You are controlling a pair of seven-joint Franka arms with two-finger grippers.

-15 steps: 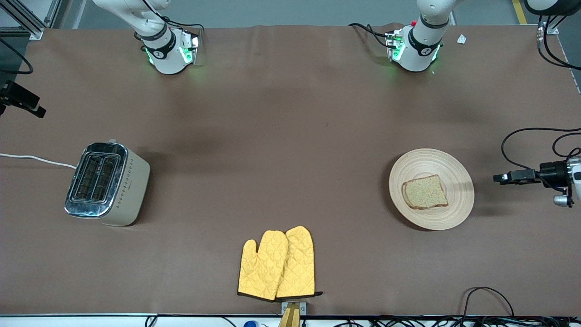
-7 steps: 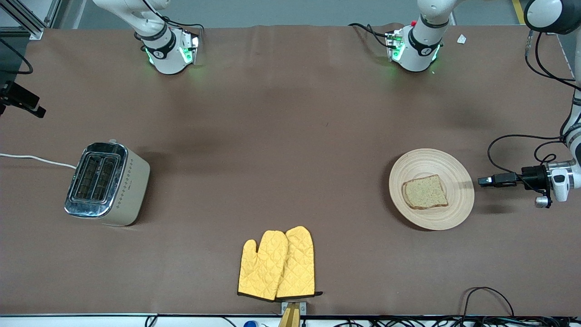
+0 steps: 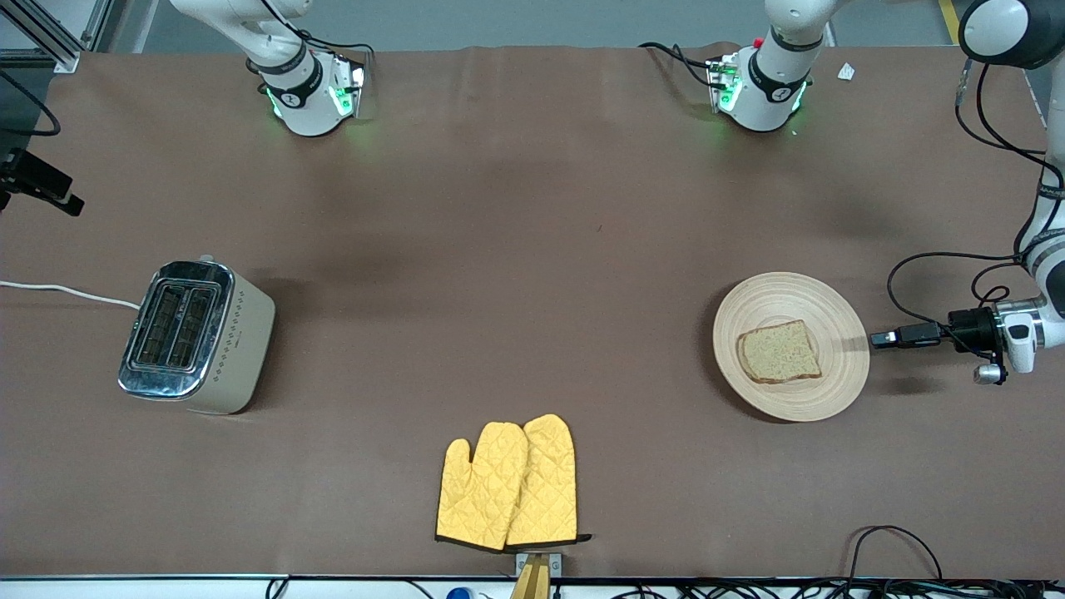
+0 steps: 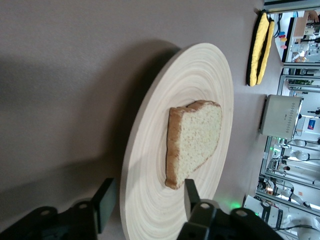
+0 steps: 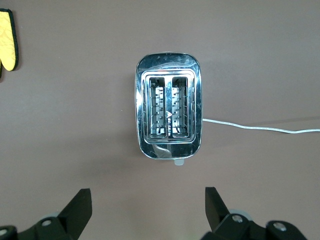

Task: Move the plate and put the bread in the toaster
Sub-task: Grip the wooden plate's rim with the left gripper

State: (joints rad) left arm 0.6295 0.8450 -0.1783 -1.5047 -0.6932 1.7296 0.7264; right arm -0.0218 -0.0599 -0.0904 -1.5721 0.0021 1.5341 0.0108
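The beige wooden plate lies on the table toward the left arm's end, with the bread slice on it. My left gripper is low at the plate's rim on the side toward the left arm's end, and is open. In the left wrist view my left gripper has one finger on each side of the rim of the plate, close to the bread. The cream toaster stands toward the right arm's end. My right gripper is open and empty high over the toaster, whose slots are empty.
A pair of yellow oven mitts lies near the table's front edge, in the middle. The toaster's white cord runs off the right arm's end of the table. Black cables hang by the left arm's wrist.
My left gripper has moved in from the left arm's end of the table toward the plate, up to its rim. The plate, bread and toaster have not moved.
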